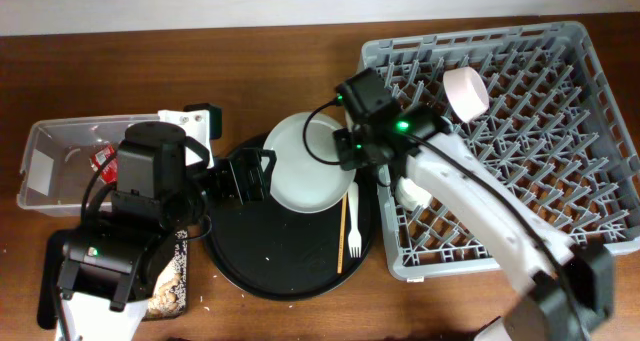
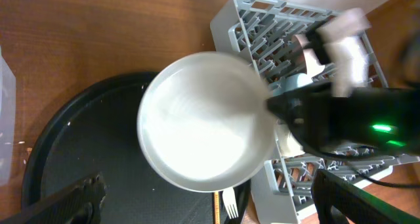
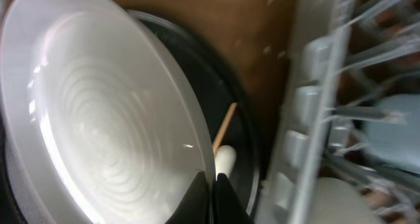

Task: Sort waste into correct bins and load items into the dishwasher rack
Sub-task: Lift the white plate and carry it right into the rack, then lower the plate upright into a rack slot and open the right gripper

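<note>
Right tool [image 3: 211,181] clenches the plate [image 1: 308,163] at its rim beside the rack [image 1: 560,101]; left tool [image 1: 247,177] gapes empty over the round tray [image 1: 280,256] holding fork [image 1: 353,226] and chopstick [image 1: 342,236].

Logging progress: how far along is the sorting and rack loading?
Done: the red wrapper lies in the clear tub; a pinkish bowl and a cream cup sit in the rack. In hand: the right tool is shut on the plate. Left: fork and chopstick on the round black tray.

Large round black tray [image 1: 285,256] — lightly crumb-flecked, brown wooden table [image 1: 280,81]
</note>
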